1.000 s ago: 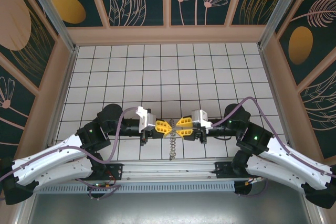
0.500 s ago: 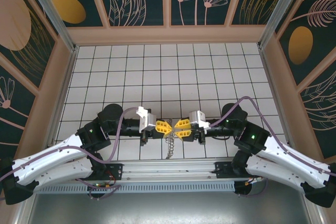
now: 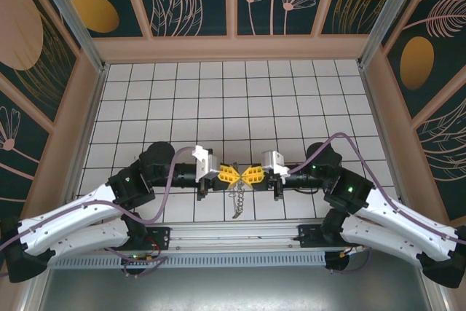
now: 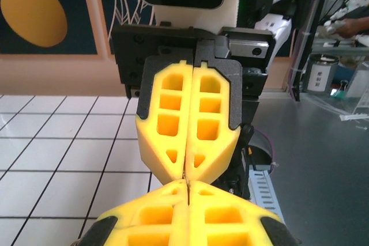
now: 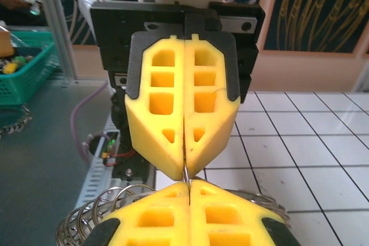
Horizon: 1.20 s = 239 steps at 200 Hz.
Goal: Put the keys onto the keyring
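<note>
The fingers (image 5: 155,108) are matt yellow plastic, faintly grainy, set in smooth black plastic. The chain (image 5: 92,214) at seven o'clock is bare, shiny metal wire. The table (image 3: 218,92) is smooth white tile.

No legible text, brand, number or sign. Pale band on small jar (image 4: 319,73), right of right gripper (image 4: 185,174): too blurred.
</note>
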Each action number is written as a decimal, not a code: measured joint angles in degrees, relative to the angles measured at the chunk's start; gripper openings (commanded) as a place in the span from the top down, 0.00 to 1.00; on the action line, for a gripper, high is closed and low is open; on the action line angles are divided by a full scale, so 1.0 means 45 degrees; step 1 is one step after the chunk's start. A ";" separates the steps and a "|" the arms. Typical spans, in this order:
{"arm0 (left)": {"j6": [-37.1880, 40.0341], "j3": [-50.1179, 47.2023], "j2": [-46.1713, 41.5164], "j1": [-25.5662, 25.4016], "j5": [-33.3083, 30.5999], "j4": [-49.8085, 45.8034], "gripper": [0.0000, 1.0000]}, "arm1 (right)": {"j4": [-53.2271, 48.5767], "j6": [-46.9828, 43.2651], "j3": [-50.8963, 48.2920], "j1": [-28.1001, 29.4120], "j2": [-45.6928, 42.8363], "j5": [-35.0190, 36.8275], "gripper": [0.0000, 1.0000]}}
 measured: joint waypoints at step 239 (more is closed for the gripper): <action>0.1394 0.1467 0.2205 -0.0005 -0.1705 -0.3021 0.91 | -0.5523 -0.2098 0.2715 0.0855 0.2249 0.3303 1.00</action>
